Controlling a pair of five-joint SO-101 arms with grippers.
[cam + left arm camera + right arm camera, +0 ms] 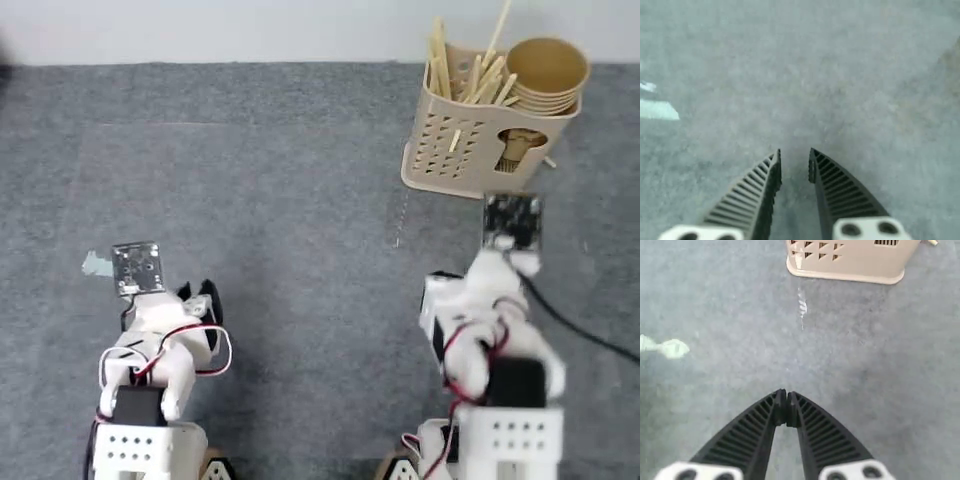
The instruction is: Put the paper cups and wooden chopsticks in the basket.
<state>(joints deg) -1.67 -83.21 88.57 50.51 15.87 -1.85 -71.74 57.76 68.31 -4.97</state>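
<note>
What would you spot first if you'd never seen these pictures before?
The beige basket at the far right of the grey table stands out, with a stack of paper cups and a bunch of chopsticks poking up out of it. Nearer, the robot's left hand is a little open and its right hand is shut, both empty over the table.
</note>
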